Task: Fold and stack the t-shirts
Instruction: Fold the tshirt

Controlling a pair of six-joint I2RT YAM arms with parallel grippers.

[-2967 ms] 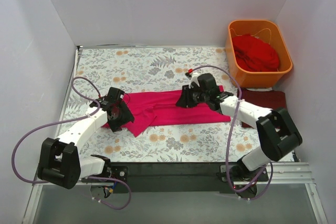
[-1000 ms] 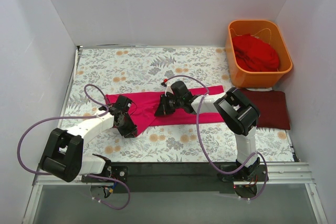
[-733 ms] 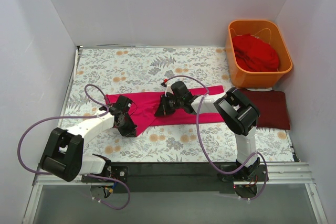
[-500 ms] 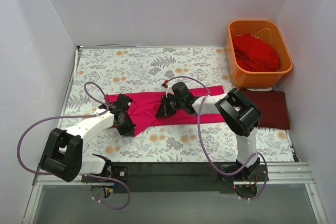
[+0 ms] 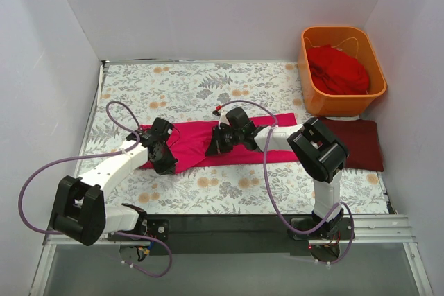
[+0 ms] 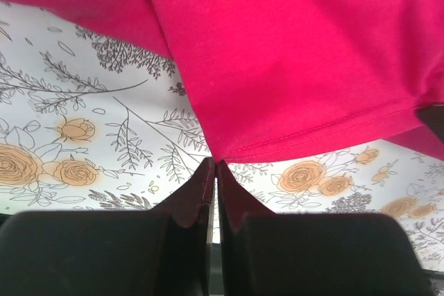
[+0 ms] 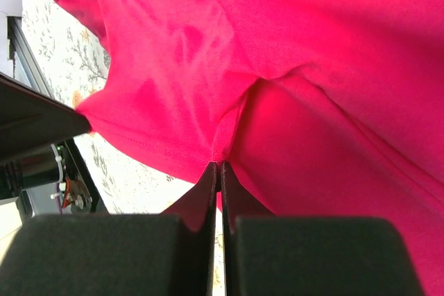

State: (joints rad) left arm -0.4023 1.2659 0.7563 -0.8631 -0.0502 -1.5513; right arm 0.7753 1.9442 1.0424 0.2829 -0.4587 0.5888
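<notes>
The magenta t-shirt [image 5: 194, 138] lies stretched as a long band across the middle of the floral cloth [image 5: 201, 88]. The left gripper [image 6: 214, 164], at the band's 8 o'clock corner, has its fingers pressed together on a hem corner. The right gripper [image 7: 218, 166], near the band's centre, pinches a raised fold (how much fabric sits between the tips cannot be made out). Both grippers cover parts of the shirt from above. At 3 o'clock lies the maroon t-shirt [image 5: 357, 143], partly behind the right arm. At 1 o'clock the scarlet t-shirt [image 5: 338, 67] sits bunched in the orange tub [image 5: 310, 95], its shape unreadable.
</notes>
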